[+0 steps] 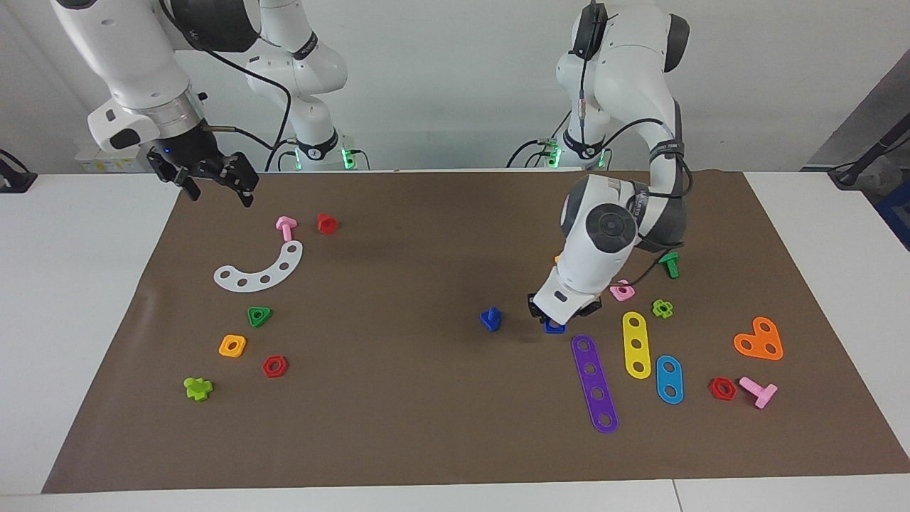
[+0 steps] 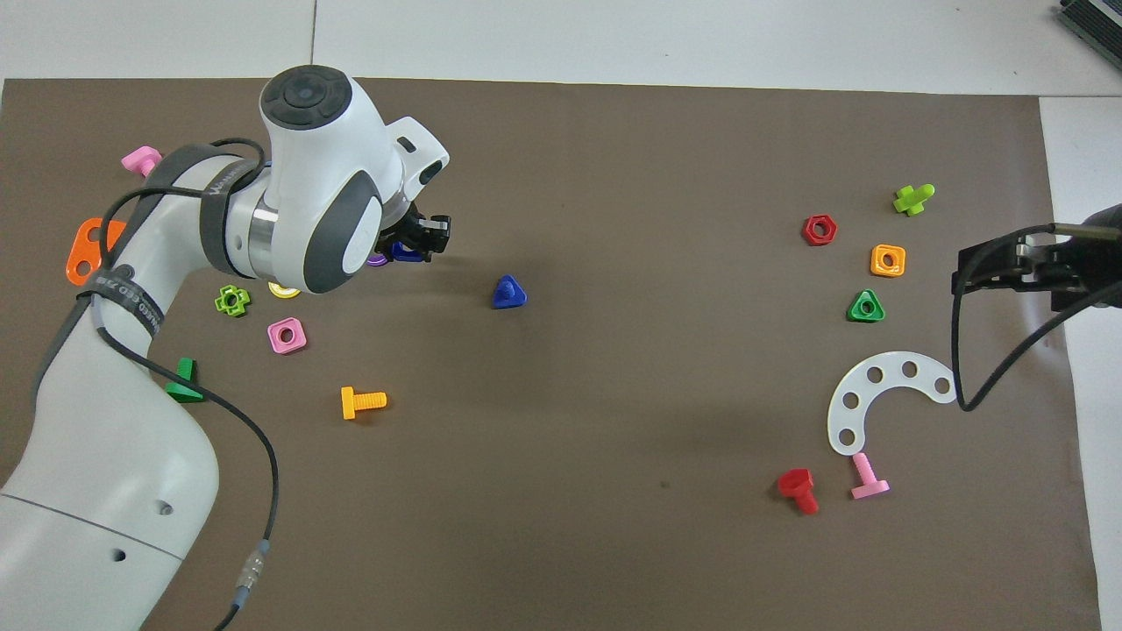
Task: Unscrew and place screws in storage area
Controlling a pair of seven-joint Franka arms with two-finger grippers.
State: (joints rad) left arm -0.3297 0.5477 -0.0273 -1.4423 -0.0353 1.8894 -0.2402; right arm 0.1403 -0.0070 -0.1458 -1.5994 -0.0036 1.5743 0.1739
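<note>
I count seven bolts: two pink point(image 1: 286, 227) point(image 1: 758, 391), and one each of red point(image 1: 327, 223), orange point(image 2: 362, 402), green point(image 1: 669, 264), lime with a cross head point(image 1: 198, 388), and the blue bolt point(image 1: 490, 319).

Nuts also come to seven: two red hex nuts point(image 1: 274, 366) point(image 1: 722, 388), one orange square nut point(image 1: 232, 345), one green triangular nut point(image 1: 259, 316), one pink square nut point(image 1: 623, 290), one lime flower-shaped nut point(image 1: 662, 308), and one blue nut point(image 1: 554, 327).

Straight holed strips number three: purple point(image 1: 594, 382), yellow point(image 1: 637, 345), blue point(image 1: 669, 379).

There is one white curved strip point(image 1: 259, 270), one orange heart-shaped plate point(image 1: 758, 339), and one brown paper mat point(image 1: 398, 427) on my worktop.
</note>
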